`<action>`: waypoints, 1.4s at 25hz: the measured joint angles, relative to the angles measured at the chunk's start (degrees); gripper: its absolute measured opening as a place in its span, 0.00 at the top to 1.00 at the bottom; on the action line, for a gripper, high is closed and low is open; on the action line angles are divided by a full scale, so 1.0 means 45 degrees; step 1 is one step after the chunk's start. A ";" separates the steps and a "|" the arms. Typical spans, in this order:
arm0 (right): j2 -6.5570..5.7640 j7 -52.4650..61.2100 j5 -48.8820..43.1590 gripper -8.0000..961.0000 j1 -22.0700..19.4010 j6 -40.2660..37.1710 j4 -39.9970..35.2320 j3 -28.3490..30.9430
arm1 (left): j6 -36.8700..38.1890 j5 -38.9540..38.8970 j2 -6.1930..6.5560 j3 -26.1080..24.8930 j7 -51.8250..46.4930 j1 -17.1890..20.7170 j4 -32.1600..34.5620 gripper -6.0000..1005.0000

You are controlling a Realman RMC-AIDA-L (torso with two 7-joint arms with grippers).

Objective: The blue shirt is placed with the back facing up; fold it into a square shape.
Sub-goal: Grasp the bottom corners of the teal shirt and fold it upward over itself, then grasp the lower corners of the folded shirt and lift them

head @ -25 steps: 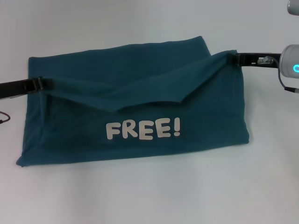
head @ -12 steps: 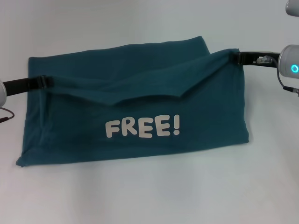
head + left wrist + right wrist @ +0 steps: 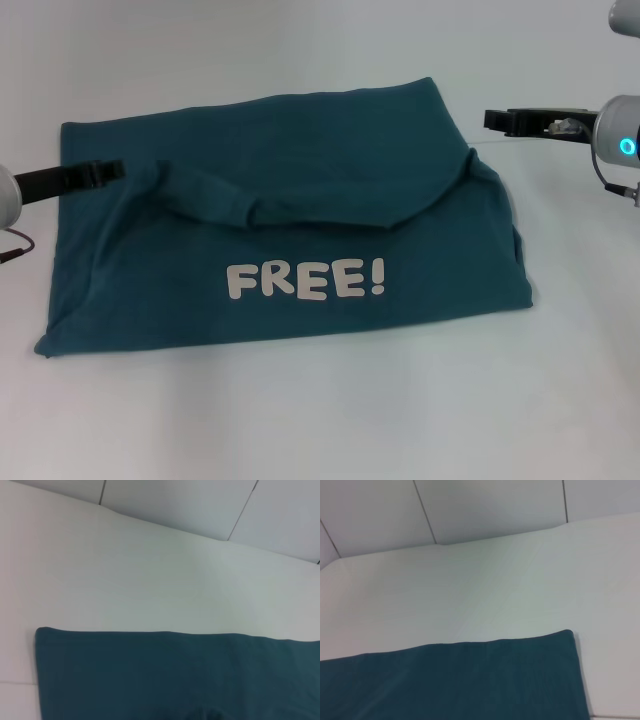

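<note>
The blue shirt [image 3: 290, 225] lies flat on the white table [image 3: 300, 420], roughly centre in your head view, folded into a wide band with the white "FREE!" lettering [image 3: 305, 279] facing up on the near layer. The upper edge of that near layer sags in a shallow curve, with a rolled ridge on the left part and a bunched corner on the right. The back layer shows above it, plain, with its far edge running straight and slightly uphill to the right. The near hem runs from the lower left corner up toward the lower right corner. You have bare table all around: wide in front, a strip behind, and narrower margins on both sides.

The left gripper [image 3: 112, 170] reaches in level from the left edge, tip over the shirt's left border, just beside the rolled ridge, with no cloth visibly held. I cannot tell whether its fingers are apart or together. The right gripper [image 3: 492, 120] reaches in level from the right, tip off the shirt, near its upper right corner, with table under it. Finger state can't be read there either.

Both wrist views show only the shirt's plain far edge [image 3: 175, 675] [image 3: 455, 680], bare table and wall panels beyond.
</note>
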 joint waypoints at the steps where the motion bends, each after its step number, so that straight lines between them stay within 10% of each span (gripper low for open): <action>1: 0.0001 0.0000 0.0000 0.68 0.0000 0.0009 0.0000 -0.0035 | -0.0001 0.0004 -0.0002 0.0000 0.0000 -0.0012 -0.0001 0.82; 15: -0.0027 0.0001 -0.0016 0.24 -0.0152 -0.0554 -0.0071 -0.0150 | 0.1821 -0.0114 0.0070 -0.0212 -0.0013 0.0841 0.0866 0.13; 25: -0.0400 0.0050 -0.0111 0.03 -0.0476 -0.2168 -0.0266 -0.0145 | 0.6422 0.0680 -0.0104 -0.0431 -0.2410 0.2682 0.4938 0.09; 35: -0.0488 0.0513 -0.0166 0.04 -0.0764 -0.3002 -0.1018 -0.0145 | 0.8385 0.2600 -0.0302 -0.0614 -0.4541 0.2596 0.5180 0.08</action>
